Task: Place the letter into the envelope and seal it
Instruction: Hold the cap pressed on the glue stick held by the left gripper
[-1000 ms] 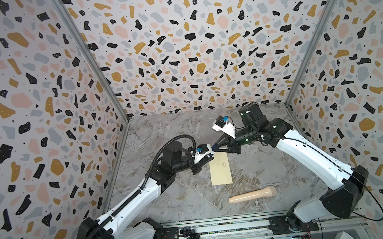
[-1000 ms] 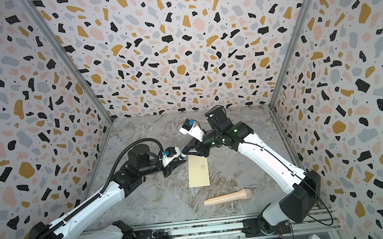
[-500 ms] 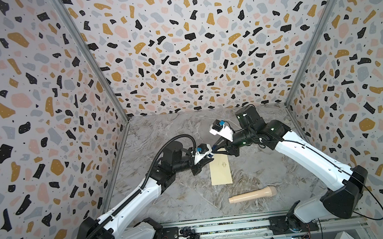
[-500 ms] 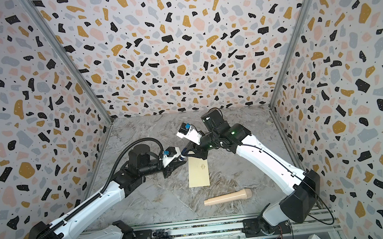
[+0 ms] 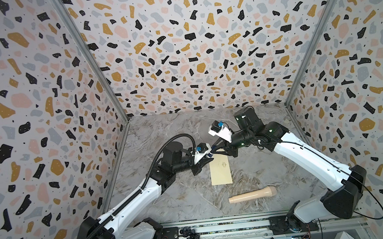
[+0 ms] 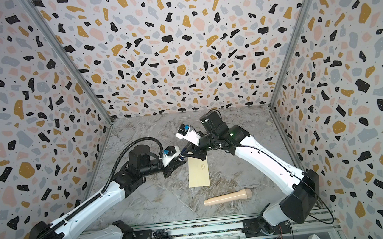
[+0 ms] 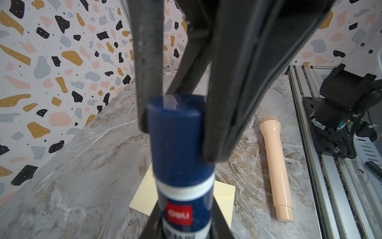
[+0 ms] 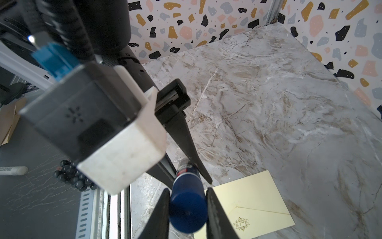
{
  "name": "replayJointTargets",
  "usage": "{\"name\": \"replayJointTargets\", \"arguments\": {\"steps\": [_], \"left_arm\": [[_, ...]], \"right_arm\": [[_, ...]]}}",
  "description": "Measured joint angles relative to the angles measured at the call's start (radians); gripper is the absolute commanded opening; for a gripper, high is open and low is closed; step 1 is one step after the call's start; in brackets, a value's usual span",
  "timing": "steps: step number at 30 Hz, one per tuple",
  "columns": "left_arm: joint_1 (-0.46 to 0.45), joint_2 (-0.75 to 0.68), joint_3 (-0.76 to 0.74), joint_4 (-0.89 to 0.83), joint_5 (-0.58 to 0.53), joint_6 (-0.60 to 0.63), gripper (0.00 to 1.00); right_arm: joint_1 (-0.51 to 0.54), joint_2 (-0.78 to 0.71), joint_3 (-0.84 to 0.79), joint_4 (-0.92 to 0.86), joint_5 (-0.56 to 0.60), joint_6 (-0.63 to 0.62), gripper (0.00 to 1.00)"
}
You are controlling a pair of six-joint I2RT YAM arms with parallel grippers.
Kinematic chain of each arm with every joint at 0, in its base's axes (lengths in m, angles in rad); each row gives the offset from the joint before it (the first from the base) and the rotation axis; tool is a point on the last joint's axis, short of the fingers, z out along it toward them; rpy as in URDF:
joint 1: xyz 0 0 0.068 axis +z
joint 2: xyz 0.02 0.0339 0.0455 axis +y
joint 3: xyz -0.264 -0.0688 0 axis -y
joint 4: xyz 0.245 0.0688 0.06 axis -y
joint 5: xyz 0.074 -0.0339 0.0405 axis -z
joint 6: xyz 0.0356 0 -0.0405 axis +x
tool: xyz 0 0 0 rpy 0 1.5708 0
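Both claws meet on one blue glue stick (image 7: 177, 144), held in the air just above the 12 o'clock end of the envelope (image 5: 220, 172). The left claw (image 7: 184, 227) comes in from 8 o'clock and is closed narrowly around the stick's labelled body. The right claw (image 8: 187, 192) comes in from 2 o'clock and is clamped on the stick's blue cap (image 8: 187, 213).

In both top views the pale yellow envelope lies flat near the middle of the marble desk (image 5: 163, 132), its long sides running 12 to 6. Its flap is folded down and its gold emblem (image 8: 240, 224) faces up. A beige toy microphone (image 5: 252, 194) lies at 5 o'clock from the envelope, apart from it.
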Motion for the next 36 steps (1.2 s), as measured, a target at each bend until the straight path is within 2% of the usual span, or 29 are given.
{"name": "replayJointTargets", "arguments": {"steps": [9, 21, 36], "left_arm": [[0.000, -0.002, -0.044, 0.009, -0.026, -0.015, 0.00], [-0.001, -0.024, -0.151, 0.002, -0.074, -0.036, 0.00], [-0.001, -0.040, -0.196, -0.060, -0.139, -0.067, 0.00]], "right_arm": [[0.006, 0.005, -0.082, 0.068, -0.004, 0.038, 0.00], [0.035, 0.050, -0.217, 0.207, -0.034, 0.117, 0.00], [0.079, 0.112, -0.308, 0.370, -0.040, 0.215, 0.00]]}}
